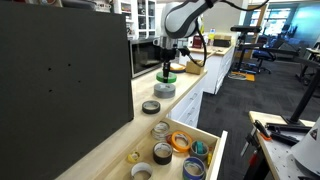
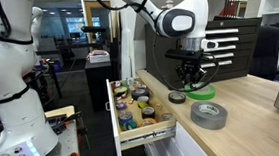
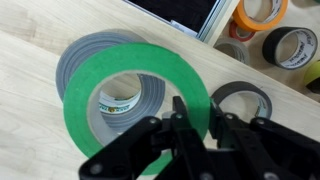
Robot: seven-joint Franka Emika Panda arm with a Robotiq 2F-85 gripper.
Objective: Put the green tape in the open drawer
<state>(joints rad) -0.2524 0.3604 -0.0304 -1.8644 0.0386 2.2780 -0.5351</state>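
Gripper (image 3: pixel 200 118) pinches the wall of the green tape (image 3: pixel 85 95): one finger (image 3: pixel 180 112) sits inside the ring and the other outside it, pressed onto the band. In the wrist view the green ring hangs flat from the fingertips.

- Directly beneath the gripper, a grey tape roll (image 3: pixel 75 55) lies flat on the worktop (image 3: pixel 30 135). Its core and an inner label show through the green ring's hole.
- In both exterior views the green tape (image 1: pixel 167 75) (image 2: pixel 202 90) appears raised off the worktop. It sits above the grey roll (image 1: pixel 163 90) in one and just beyond it (image 2: pixel 208 115) in the other.
- A smaller black tape roll (image 3: pixel 245 88) lies flat on the worktop just beside the gripper, between it and the drawer.
- The open drawer (image 1: pixel 218 152) (image 2: pixel 149 137) is well apart from the gripper, past the black roll (image 1: pixel 150 107). It holds several tape rolls, among them an orange one (image 3: pixel 262 12) and a black-rimmed one (image 3: pixel 290 45).
- The green tape is not in the drawer; it is at the gripper (image 1: pixel 165 66) (image 2: pixel 192 81), over the worktop.
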